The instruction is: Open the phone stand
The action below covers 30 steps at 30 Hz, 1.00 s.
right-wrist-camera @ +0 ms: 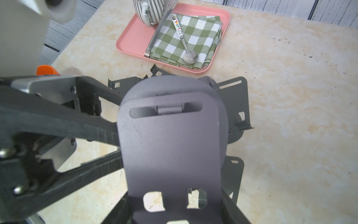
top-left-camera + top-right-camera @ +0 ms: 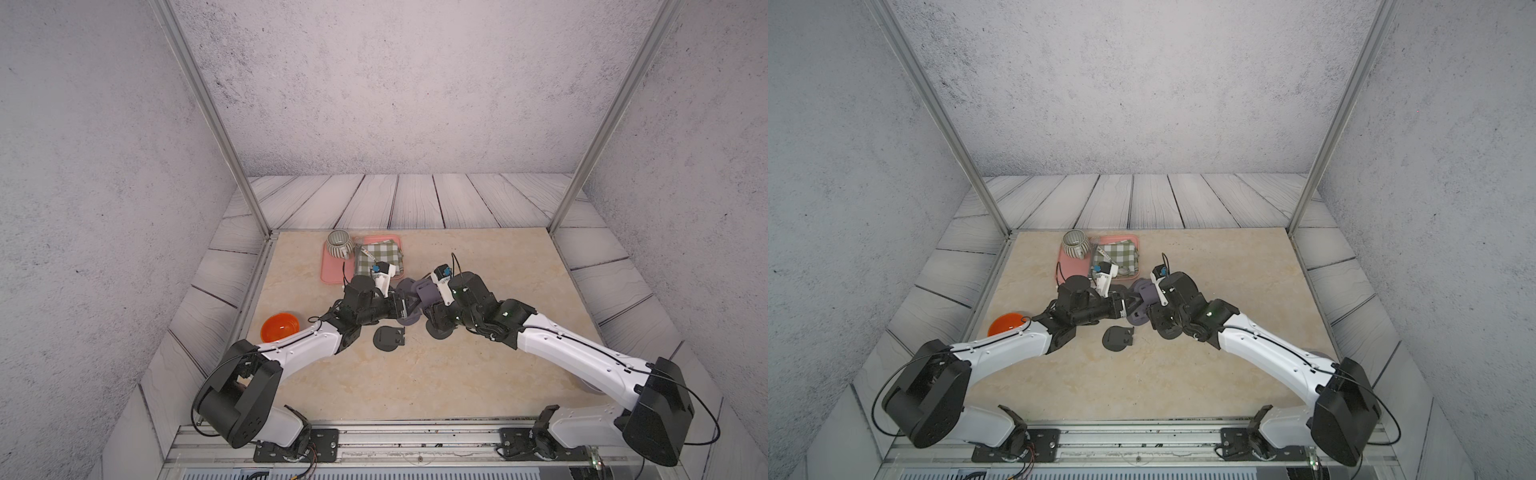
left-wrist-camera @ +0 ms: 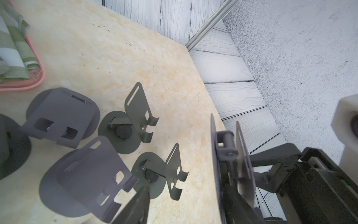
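Writing shows in 1 place only: small coloured characters along the handle of a spoon (image 1: 183, 40), too small to read. The spoon lies on a folded green-checked cloth (image 1: 195, 29) in a pink tray (image 1: 131, 38), next to a striped mug (image 1: 149, 9) cut off by the frame edge. All of it sits beyond the jaws, away from the arm bases.

The phone stand (image 1: 170, 147) hangs between the 2 sets of jaws, lifted off the desk (image 2: 415, 386). Its grey-purple plate is only slightly parted from its round base. The right jaws are clamped on the end with the 2 cut-outs. 1 finger (image 1: 234, 211) shows at each side edge of the plate, and the rest is hidden behind the plate.

The left jaws stand partly open. 1 finger (image 3: 139, 205) is well clear of the base's rim. The other is lost in dark blur beside the hinge, so I cannot tell whether it touches. Seen from the right wrist, both left fingers (image 1: 93, 126) run in behind the plate, tips hidden.

Beyond the left jaws, 5 more stands sit on the desk — 2 grey-purple stands (image 3: 60, 116) (image 3: 89, 174) nearly folded, 2 dark grey stands (image 3: 135, 108) (image 3: 172, 170) propped open, 1 dark stand cut off by the frame edge. In both top views a black stand (image 2: 388, 338) (image 2: 1117, 338) lies flat on the near side of the jaws, and the arms cover most of the held stand. An orange bowl (image 2: 280, 326) sits beside the left arm (image 2: 291, 353), well behind its jaws.
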Tool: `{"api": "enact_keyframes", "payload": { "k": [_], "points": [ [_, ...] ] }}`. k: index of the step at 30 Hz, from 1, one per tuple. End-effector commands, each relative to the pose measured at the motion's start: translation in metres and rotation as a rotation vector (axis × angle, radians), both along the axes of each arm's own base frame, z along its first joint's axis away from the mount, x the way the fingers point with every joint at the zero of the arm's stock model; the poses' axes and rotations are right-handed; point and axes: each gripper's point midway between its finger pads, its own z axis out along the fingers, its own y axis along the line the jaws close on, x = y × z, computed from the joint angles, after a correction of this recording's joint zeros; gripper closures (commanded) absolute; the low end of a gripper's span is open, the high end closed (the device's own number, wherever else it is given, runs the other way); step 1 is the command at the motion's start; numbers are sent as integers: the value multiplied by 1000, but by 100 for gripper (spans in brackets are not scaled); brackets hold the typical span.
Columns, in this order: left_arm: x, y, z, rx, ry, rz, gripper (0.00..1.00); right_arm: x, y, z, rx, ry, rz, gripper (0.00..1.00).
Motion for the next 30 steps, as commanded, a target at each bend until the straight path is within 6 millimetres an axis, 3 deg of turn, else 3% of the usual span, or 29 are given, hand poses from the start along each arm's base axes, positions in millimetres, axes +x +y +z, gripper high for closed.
{"api": "enact_keyframes", "payload": {
  "k": [1, 8, 13, 20, 30],
  "points": [
    [0, -4, 3, -58, -7, -26, 42, 0, 14, 26, 71, -61, 21, 51],
    [-5, -14, 14, -178, -16, -99, 69, 3, 23, 31, 82, -78, 22, 51],
    [-7, -15, 14, -203, -8, -123, 100, 7, 26, 36, 73, -92, 20, 52],
    [-11, -7, 5, -135, -28, -128, 100, 7, 24, 34, 47, -89, 20, 52],
    [-15, 38, -33, 287, -122, -50, 100, 1, 20, 27, 24, -62, 33, 52]
  ]
}}
